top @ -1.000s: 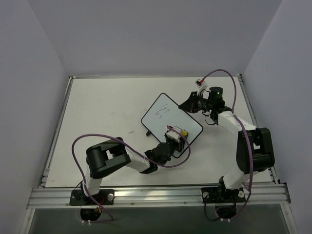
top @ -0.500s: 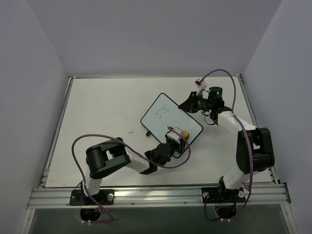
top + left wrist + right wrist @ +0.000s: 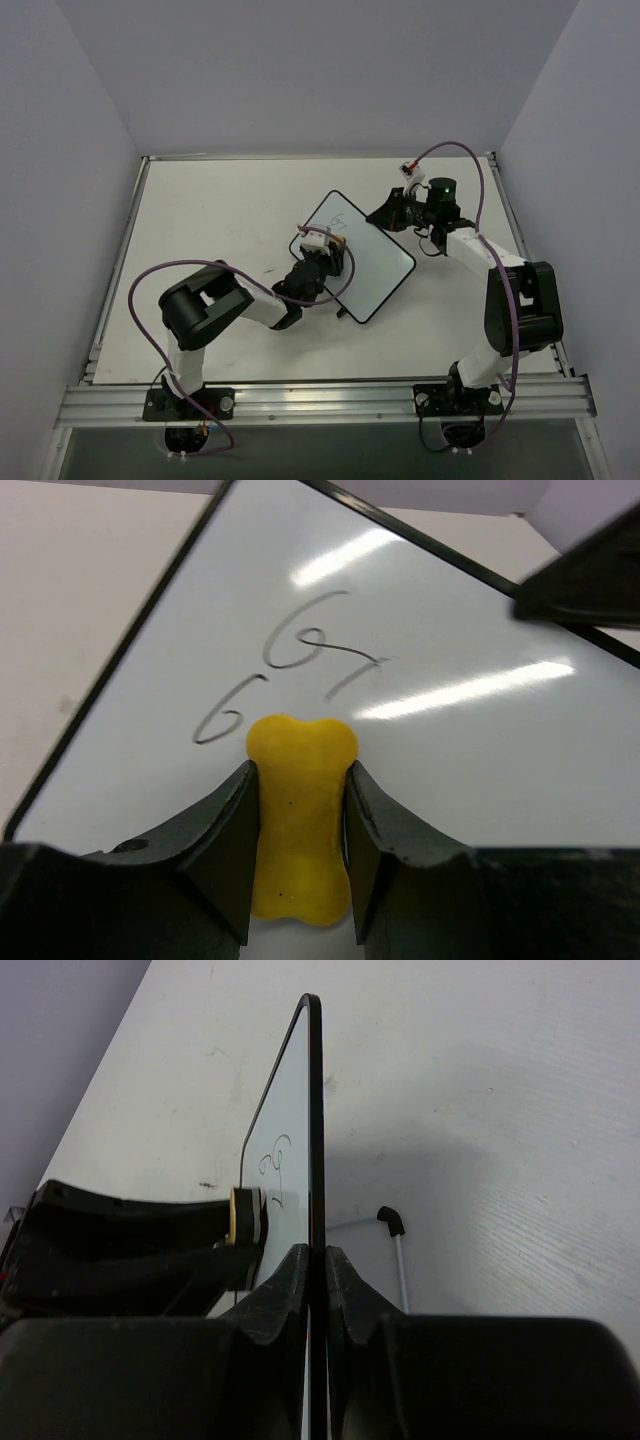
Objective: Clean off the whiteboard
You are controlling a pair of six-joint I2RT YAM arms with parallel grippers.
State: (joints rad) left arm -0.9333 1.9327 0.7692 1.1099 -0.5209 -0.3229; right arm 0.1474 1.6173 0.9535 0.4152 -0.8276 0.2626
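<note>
Now: eraser (image 3: 300, 820) on the whiteboard (image 3: 365, 265), both end effectors clenched
Left end effector (image 3: 322, 245) grips the yellow eraser, which sits against the board's white face just below the handwritten marks (image 3: 300, 670). Right end effector (image 3: 314, 1260) is clamped on the board's thin black edge. The board stands near the middle of the worktop (image 3: 200, 220)

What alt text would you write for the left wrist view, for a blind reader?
The left tool is shut on a yellow eraser, held against the glossy whiteboard just below the handwritten marks. Beyond its thin black frame lies the pale table.
</note>
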